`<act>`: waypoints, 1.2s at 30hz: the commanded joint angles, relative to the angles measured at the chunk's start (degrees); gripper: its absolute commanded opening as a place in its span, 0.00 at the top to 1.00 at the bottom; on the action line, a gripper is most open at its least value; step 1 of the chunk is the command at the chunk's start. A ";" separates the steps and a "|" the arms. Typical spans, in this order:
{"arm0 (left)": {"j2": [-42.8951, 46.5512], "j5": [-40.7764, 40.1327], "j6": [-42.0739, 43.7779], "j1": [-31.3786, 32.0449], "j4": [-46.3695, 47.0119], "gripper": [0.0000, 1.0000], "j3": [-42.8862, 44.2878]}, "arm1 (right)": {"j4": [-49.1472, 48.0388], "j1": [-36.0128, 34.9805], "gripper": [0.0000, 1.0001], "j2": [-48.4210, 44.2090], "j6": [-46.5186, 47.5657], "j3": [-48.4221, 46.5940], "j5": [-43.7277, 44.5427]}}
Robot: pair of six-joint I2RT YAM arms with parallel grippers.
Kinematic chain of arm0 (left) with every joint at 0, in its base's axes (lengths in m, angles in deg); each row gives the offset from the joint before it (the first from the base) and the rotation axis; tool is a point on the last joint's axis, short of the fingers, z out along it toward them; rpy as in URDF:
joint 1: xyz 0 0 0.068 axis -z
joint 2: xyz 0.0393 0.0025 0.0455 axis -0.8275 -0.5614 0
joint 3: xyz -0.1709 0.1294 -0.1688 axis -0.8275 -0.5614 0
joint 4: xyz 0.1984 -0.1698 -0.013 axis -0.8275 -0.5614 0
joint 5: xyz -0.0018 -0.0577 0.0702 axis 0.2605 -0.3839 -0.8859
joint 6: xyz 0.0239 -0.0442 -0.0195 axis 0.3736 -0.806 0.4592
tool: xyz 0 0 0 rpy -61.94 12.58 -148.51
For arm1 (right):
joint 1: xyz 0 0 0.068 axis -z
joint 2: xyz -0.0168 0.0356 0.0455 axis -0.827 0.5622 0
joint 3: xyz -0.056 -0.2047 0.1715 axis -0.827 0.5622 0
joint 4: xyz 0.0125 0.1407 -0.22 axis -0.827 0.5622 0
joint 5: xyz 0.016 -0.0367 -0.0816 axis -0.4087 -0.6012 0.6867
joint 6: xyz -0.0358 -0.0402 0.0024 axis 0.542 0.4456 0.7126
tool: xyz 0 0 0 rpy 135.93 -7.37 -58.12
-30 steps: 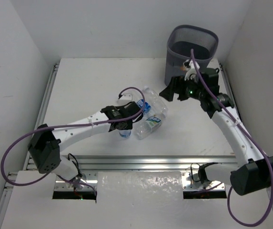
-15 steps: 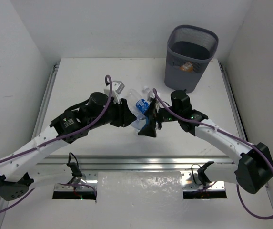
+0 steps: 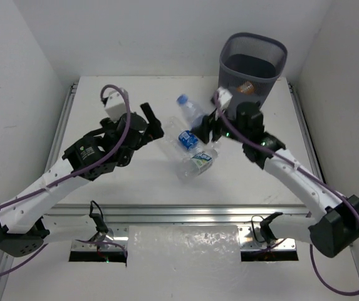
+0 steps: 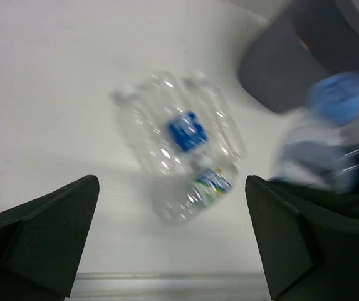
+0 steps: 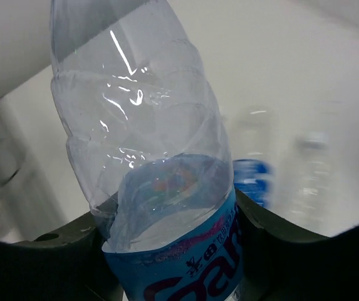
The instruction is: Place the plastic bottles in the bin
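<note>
My right gripper point(image 5: 173, 233) is shut on a clear plastic bottle point(image 5: 157, 169) with a blue label, and the bottle point(image 3: 188, 106) is held off the table left of the bin. The bin point(image 3: 252, 66), a dark grey mesh wastebasket, stands at the back right with something orange point(image 3: 247, 88) inside. More clear bottles lie together mid-table, one with a blue label point(image 3: 187, 139) and one with a green-white label point(image 3: 200, 161). My left gripper point(image 3: 152, 123) is open and empty, to the left of that cluster. In the left wrist view the cluster point(image 4: 182, 135) lies ahead of the open gripper point(image 4: 171, 183).
White walls close in the table on the left, back and right. A metal rail point(image 3: 179, 213) runs along the near edge. The two arms reach in from either side of the bottle cluster. The bin point(image 4: 292, 59) shows at the top right of the left wrist view.
The left gripper has opened and drawn back to the left, away from the bottles. The right gripper has closed on the blue-labelled bottle and holds it up left of the bin.
</note>
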 commanded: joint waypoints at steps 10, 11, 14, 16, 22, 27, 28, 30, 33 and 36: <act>-0.50 -12.69 -7.83 -3.77 5.80 0.00 -11.81 | 28.93 25.86 0.78 38.52 -5.42 -68.98 19.70; -1.55 -11.37 -7.48 -4.13 8.51 0.00 -11.81 | 33.57 26.40 0.73 42.56 -4.81 -75.02 20.48; -5.41 -6.01 -6.07 -6.50 10.73 0.00 -10.50 | 35.82 27.81 0.55 52.96 -4.10 -88.87 22.49; -7.27 -1.89 -4.93 -8.78 12.58 0.00 -9.79 | 30.04 29.04 0.30 50.97 -5.76 -82.34 24.18; -13.60 3.68 -4.57 -11.96 14.25 0.00 -10.14 | 30.54 29.66 0.01 48.67 -8.50 -85.35 25.41; -18.08 4.81 -10.27 -12.05 13.99 0.01 -10.67 | 28.44 27.81 0.01 34.28 -8.31 -69.79 21.05; -20.26 5.17 -11.07 -12.13 14.34 0.02 -10.67 | 28.09 27.73 0.01 31.21 -9.28 -66.06 18.23; -24.12 5.96 -11.95 -12.22 15.13 0.04 -10.23 | 26.86 27.38 0.01 21.98 -11.12 -53.50 11.20; -29.75 7.01 -12.40 -12.75 16.79 0.05 -8.74 | 22.39 25.98 0.01 11.25 -13.41 -36.71 3.98; -34.24 7.28 -10.39 -13.27 19.78 0.06 -6.11 | 17.54 24.39 0.01 4.40 -14.38 -24.33 -6.04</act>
